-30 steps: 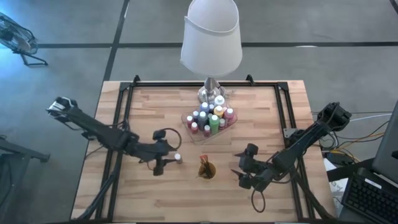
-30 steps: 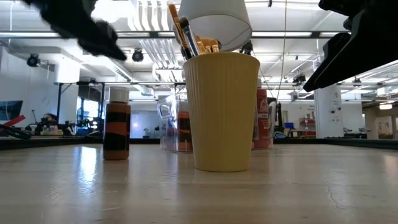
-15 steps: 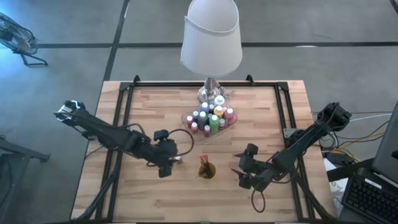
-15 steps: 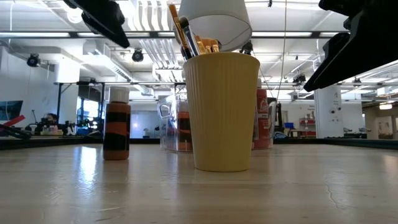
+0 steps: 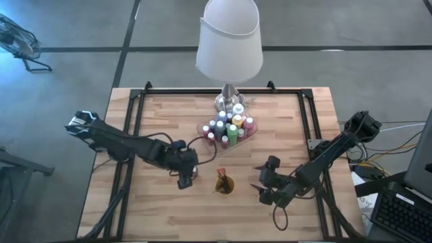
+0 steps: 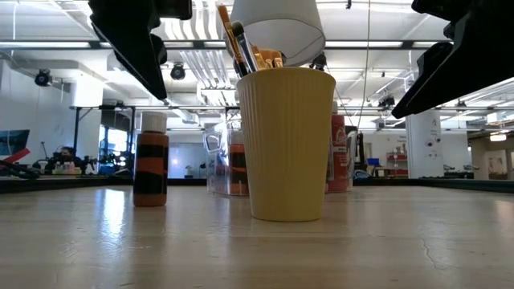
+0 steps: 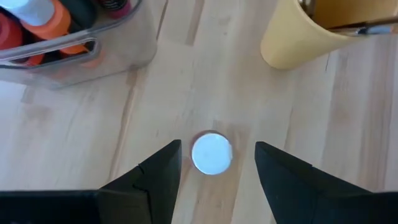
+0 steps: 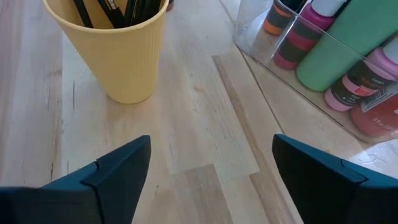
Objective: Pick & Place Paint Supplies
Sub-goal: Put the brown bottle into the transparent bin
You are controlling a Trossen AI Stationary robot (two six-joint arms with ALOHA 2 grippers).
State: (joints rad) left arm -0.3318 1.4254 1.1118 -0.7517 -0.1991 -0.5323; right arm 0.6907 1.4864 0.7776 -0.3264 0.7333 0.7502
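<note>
left gripper (image 7: 216, 163) open, empty, we hover over lone bottle (image 7: 212, 153), cap between its fingers | right gripper (image 8: 208, 163) open, idle beside cup (image 8: 115, 46) | step: picking | next: we descend, close on bottle

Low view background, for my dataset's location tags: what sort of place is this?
Probably an open lab or workshop: rows of ceiling strip lights, exposed pipes overhead, and cluttered workbenches behind the wooden table.
</note>
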